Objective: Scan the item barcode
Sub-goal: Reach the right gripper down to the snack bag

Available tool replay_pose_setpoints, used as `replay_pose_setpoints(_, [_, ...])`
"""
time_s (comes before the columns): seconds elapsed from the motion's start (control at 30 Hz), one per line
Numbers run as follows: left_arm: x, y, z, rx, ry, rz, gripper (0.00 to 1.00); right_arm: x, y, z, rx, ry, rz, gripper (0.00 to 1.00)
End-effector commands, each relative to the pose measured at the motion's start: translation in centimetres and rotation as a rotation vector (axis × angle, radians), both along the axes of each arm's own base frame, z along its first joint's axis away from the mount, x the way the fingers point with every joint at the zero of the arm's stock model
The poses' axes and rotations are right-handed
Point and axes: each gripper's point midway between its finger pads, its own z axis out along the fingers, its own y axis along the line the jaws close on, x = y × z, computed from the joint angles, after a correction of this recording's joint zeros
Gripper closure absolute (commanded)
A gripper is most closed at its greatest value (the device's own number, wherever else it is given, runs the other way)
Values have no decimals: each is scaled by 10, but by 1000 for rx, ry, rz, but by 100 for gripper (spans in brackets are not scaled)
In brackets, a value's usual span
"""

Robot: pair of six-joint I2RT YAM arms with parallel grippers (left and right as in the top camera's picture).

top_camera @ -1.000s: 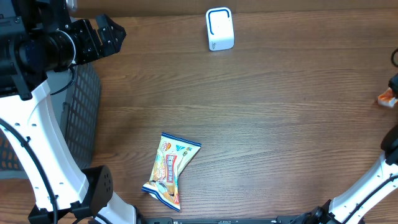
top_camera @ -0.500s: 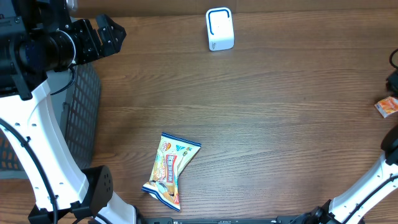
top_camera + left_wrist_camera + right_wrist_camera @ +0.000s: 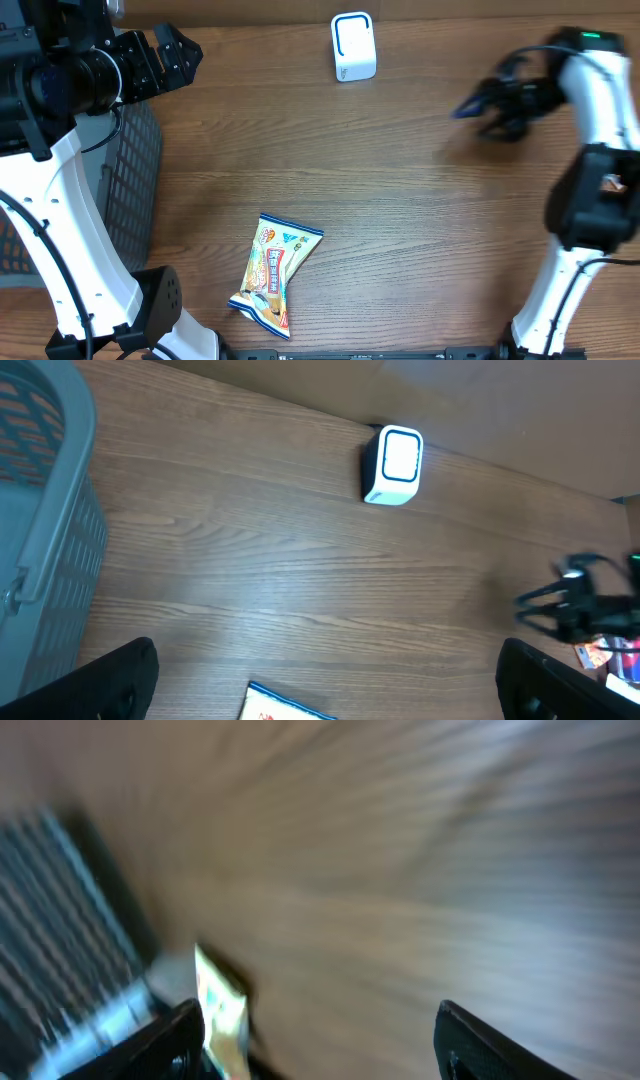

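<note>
A snack packet [image 3: 275,275] with a blue-edged, orange and white print lies flat on the wooden table, near the front left. The white barcode scanner [image 3: 353,46] stands at the back edge. My left gripper [image 3: 183,52] hovers open and empty at the back left, high above the table; its wrist view shows the scanner [image 3: 393,465] and the packet's top edge [image 3: 285,712]. My right gripper [image 3: 488,106], blurred by motion, is open and empty over the right half of the table. In its smeared wrist view the packet [image 3: 220,1010] sits beside the right gripper's [image 3: 320,1040] left finger.
A grey slatted basket [image 3: 132,185] stands at the table's left edge, under the left arm; it also shows as the basket [image 3: 40,530] in the left wrist view. Colourful packets [image 3: 610,658] lie at the far right, just behind the right gripper [image 3: 570,610].
The right arm has swung in from the right edge to over the table, and its gripper has opened. The small orange packet at that edge is now partly hidden by the arm. The left arm is still.
</note>
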Motion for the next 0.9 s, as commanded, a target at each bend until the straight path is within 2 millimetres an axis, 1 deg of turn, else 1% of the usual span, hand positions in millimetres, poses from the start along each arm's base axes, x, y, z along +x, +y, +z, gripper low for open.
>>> replay_pose_setpoints(0.0, [-2, 0, 5, 1, -20, -8, 0, -30, 72, 6, 32, 1, 204, 28])
replay_pose_setpoints(0.03, [-2, 0, 5, 1, -20, -8, 0, -44, 99, 3, 32, 22, 275, 29])
replay_pose_setpoints(0.1, [-2, 0, 5, 1, -20, -8, 0, -63, 130, 0, 32, 41, 361, 29])
replay_pose_setpoints(0.13, [-2, 0, 5, 1, -20, -8, 0, -75, 149, -2, 30, 51, 413, 29])
replay_pose_setpoints(0.2, [-2, 0, 5, 1, -20, -8, 0, -96, 178, -2, 26, 59, 497, 29])
replay_pose_setpoints(0.27, [-2, 0, 5, 1, -20, -8, 0, -112, 203, -3, 22, 54, 562, 29])
replay_pose_setpoints(0.3, [-2, 0, 5, 1, -20, -8, 0, -123, 224, -4, 10, 62, 578, 29])
replay_pose_setpoints(0.37, [-2, 0, 5, 1, -20, -8, 0, -136, 250, -8, -18, 71, 578, 29])
replay_pose_setpoints(0.43, [-2, 0, 5, 1, -20, -8, 0, -146, 273, -16, -104, 82, 532, 30])
replay_pose_setpoints(0.5, [-2, 0, 5, 1, -20, -8, 0, -154, 288, -25, -195, 80, 482, 30])
replay_pose_setpoints(0.6, [-2, 0, 5, 1, -20, -8, 0, -169, 303, -34, -314, 74, 423, 32])
replay_pose_setpoints(0.7, [-2, 0, 5, 1, -20, -8, 0, -186, 311, -39, -400, 74, 383, 33])
replay_pose_setpoints(0.73, [-2, 0, 5, 1, -20, -8, 0, -198, 317, -41, -435, 69, 377, 33])
replay_pose_setpoints(0.8, [-2, 0, 5, 1, -20, -8, 0, -210, 323, -42, -454, 55, 401, 33])
replay_pose_setpoints(0.87, [-2, 0, 5, 1, -20, -8, 0, -218, 322, -44, -497, 46, 406, 33])
